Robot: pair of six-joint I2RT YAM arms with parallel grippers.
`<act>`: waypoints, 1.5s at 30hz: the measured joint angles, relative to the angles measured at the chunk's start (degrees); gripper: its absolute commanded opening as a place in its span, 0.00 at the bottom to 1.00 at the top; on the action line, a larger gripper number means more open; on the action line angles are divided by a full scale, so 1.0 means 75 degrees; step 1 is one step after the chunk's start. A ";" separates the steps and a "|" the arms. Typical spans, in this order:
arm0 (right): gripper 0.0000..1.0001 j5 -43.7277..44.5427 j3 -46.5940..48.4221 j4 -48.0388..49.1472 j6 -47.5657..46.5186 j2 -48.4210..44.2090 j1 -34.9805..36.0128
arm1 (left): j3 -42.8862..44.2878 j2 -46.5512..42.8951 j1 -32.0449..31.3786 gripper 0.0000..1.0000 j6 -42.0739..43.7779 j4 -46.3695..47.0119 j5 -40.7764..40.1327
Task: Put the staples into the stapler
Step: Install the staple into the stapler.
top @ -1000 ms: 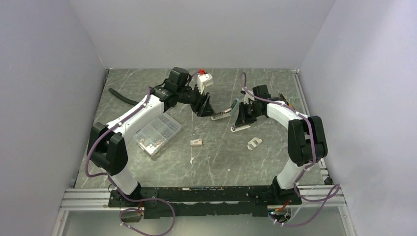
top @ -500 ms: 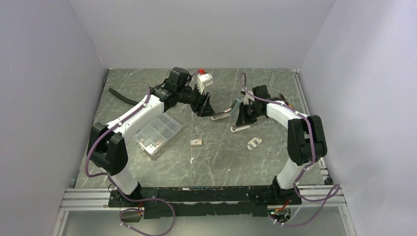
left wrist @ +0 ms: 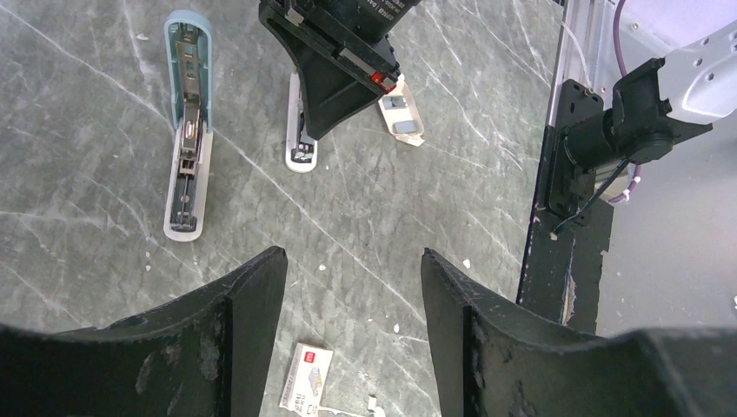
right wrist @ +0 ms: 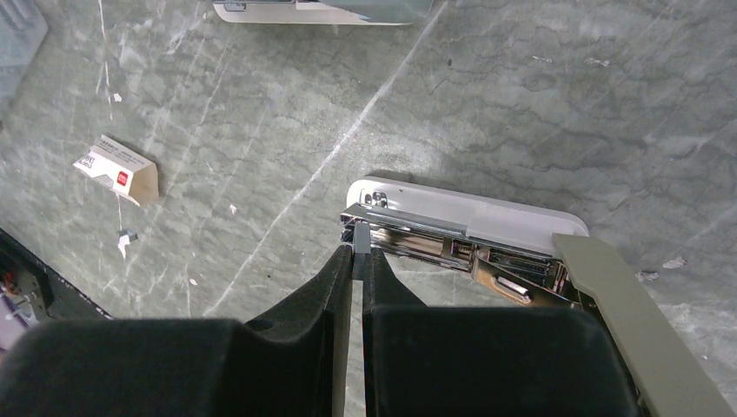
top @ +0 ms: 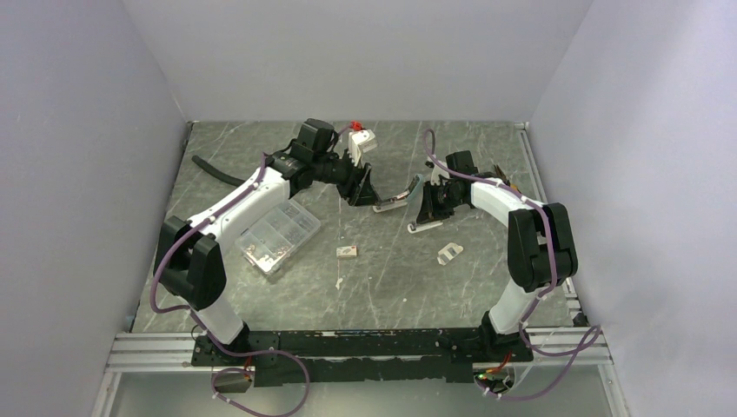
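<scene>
My left gripper (left wrist: 352, 261) hangs open and empty. The small white cardboard staple box with a red mark (left wrist: 306, 388) lies flat below it, between the fingers. My right gripper (right wrist: 356, 252) is closed to a sliver, tips at the metal magazine of the opened white-and-grey stapler (right wrist: 487, 228), perhaps nipping something thin. A light-blue stapler (left wrist: 187, 130) lies ahead of my left fingers.

The table (left wrist: 391, 200) is grey-green, marbled with thin white veins. The blue stapler (left wrist: 187, 130) is pale blue over white, with a silver channel. The white stapler (right wrist: 469, 217) has a lid that looks beige-grey. The staples (right wrist: 117, 169) box is white with a red mark.
</scene>
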 measured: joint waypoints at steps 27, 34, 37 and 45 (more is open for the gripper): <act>0.00 0.0105 0.0093 0.0003 -0.0003 0.0085 0.0015 | 0.0000 0.0000 0.0000 0.63 -0.0012 0.0000 0.0058; 0.00 0.0140 0.0137 0.0003 -0.0012 0.0085 0.0015 | 0.0000 0.0000 0.0000 0.63 -0.0009 0.0000 0.0058; 0.00 0.0152 0.0166 0.0000 -0.0029 0.0085 0.0015 | 0.0000 0.0000 0.0000 0.63 -0.0012 0.0000 0.0058; 0.00 0.0140 0.0169 0.0029 -0.0032 0.0085 0.0015 | 0.0000 0.0000 0.0000 0.63 -0.0009 0.0000 0.0061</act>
